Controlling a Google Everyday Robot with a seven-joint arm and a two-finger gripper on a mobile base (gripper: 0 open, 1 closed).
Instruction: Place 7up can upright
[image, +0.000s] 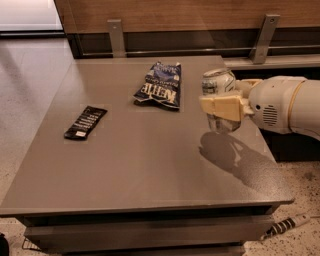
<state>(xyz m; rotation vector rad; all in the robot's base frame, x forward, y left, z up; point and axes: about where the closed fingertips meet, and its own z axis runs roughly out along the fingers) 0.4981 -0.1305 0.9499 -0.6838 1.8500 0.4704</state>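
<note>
The 7up can (218, 85), silver-white with a shiny top, stands upright in my gripper (222, 106) over the right side of the grey table (140, 160). The cream fingers (220, 107) are shut around the can's middle. The can's base is at or just above the tabletop; I cannot tell if it touches. My white arm reaches in from the right edge.
A dark blue chip bag (160, 86) lies at the back middle of the table. A flat black packet (85, 122) lies at the left. A wooden wall panel with metal brackets runs behind the table. A cable lies on the floor at bottom right.
</note>
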